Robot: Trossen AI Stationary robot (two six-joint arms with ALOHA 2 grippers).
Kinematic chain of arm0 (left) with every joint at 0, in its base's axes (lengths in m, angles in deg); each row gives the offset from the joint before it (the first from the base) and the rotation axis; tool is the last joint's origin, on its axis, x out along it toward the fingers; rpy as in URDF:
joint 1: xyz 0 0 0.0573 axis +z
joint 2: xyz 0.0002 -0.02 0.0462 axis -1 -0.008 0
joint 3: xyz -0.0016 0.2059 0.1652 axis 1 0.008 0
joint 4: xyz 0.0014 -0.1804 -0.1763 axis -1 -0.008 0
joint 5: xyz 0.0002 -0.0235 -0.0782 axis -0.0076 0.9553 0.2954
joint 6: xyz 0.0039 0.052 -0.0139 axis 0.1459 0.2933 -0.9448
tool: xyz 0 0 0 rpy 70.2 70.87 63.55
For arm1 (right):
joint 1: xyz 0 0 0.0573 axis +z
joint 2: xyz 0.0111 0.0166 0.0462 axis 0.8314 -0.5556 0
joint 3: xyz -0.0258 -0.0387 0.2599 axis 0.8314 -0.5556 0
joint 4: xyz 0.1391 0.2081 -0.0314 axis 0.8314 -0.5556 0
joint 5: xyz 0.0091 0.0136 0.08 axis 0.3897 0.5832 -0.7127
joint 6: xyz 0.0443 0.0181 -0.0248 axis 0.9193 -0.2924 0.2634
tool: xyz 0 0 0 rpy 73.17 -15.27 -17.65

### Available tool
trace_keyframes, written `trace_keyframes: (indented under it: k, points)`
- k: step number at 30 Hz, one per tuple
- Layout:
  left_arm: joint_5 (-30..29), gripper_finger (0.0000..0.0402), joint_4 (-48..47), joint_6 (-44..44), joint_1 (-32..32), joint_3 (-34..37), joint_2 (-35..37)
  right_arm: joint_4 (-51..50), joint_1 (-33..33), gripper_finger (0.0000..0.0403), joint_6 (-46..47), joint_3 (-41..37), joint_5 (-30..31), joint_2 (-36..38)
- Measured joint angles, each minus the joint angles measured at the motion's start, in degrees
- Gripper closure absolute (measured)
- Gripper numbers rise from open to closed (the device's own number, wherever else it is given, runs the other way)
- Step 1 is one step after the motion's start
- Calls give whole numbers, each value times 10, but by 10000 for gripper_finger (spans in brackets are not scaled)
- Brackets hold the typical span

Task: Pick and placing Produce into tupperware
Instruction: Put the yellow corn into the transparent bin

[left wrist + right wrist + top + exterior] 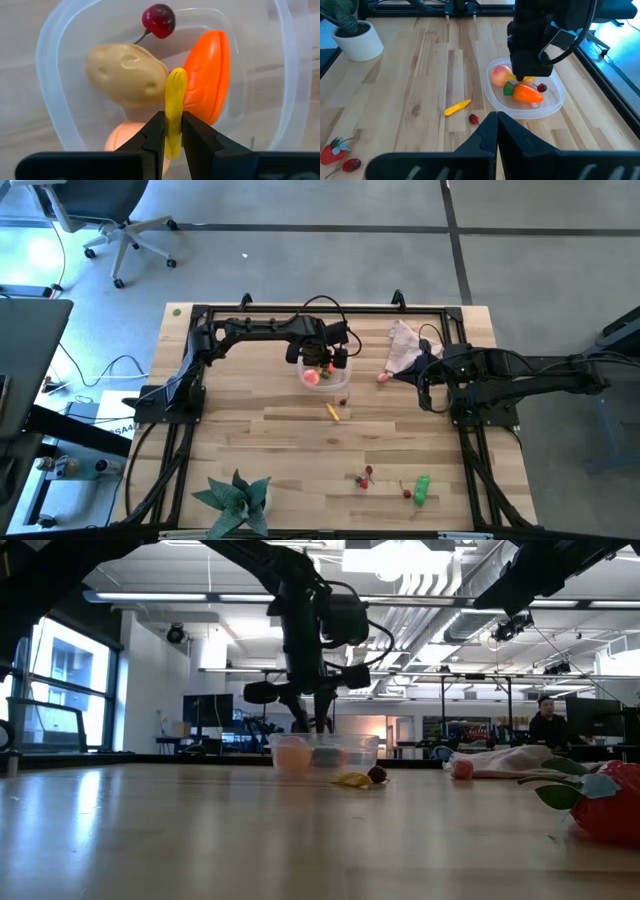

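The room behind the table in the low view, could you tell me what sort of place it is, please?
Probably an open lab or workshop: exposed ceiling ducts, rows of workbenches with monitors, a person seated at a desk, and an office chair on bare concrete.

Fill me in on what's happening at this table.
The left gripper is shut on a yellow toy stick, holding it over the clear plastic container. Inside lie a tan potato, an orange carrot and a red cherry. The right gripper waits shut near the pinkish cloth. Another yellow piece and the green pepper remain on the wooden table.
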Motion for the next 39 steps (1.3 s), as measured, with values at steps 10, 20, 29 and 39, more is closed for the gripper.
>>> trace_keyframes:
  k: [10, 20, 29, 39]
  points:
    - [0, 350, 3, 0, -1, 0, -11, 0, 0, 402, 0, 0, 0, 0]
    - [-1, 349, 4, 0, -1, 0, -12, 0, 0, 402, 0, 0, 0, 0]
    - [-2, 292, 5, 0, -1, 0, -12, 0, 0, 402, 0, 0, 0, 0]
    - [39, 273, -21, -25, -1, -1, 16, 0, 0, 402, 0, 0, 0, 0]
